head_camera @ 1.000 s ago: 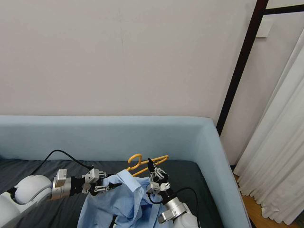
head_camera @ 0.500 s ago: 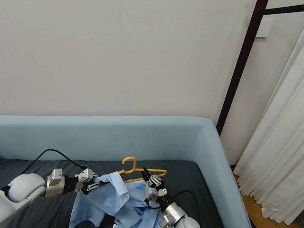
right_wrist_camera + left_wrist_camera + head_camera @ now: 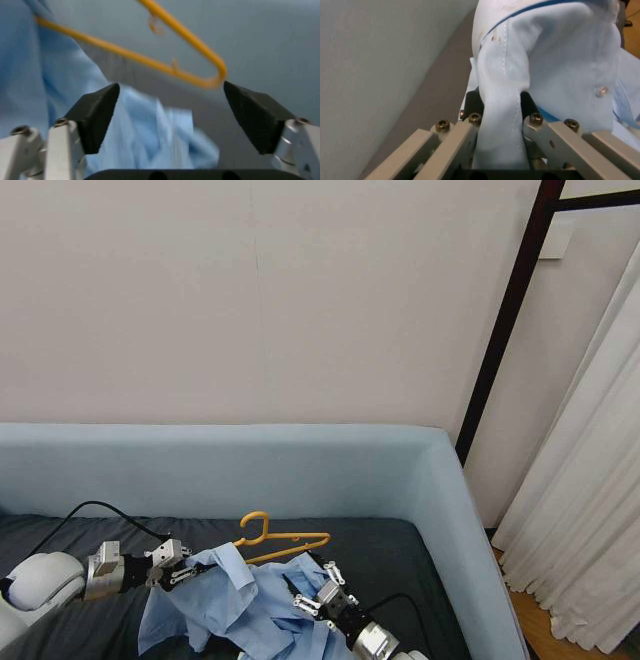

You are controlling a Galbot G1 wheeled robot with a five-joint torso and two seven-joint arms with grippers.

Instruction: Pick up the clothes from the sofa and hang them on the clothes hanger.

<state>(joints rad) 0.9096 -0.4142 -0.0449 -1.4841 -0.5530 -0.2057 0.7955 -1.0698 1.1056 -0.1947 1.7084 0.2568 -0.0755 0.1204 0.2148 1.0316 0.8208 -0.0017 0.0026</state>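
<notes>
well, shirt [image 3: 252,612] in left gripper [image 3: 186,569]

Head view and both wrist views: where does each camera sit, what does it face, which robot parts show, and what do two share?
Head view: on the head, facing down at the sofa; left gripper and right gripper at the blue shirt.
Left wrist view: on that wrist, facing along fingers shut on the shirt.
Right wrist view: on that wrist, facing the yellow hanger past open fingers.
Shared: all show the shirt.
</notes>
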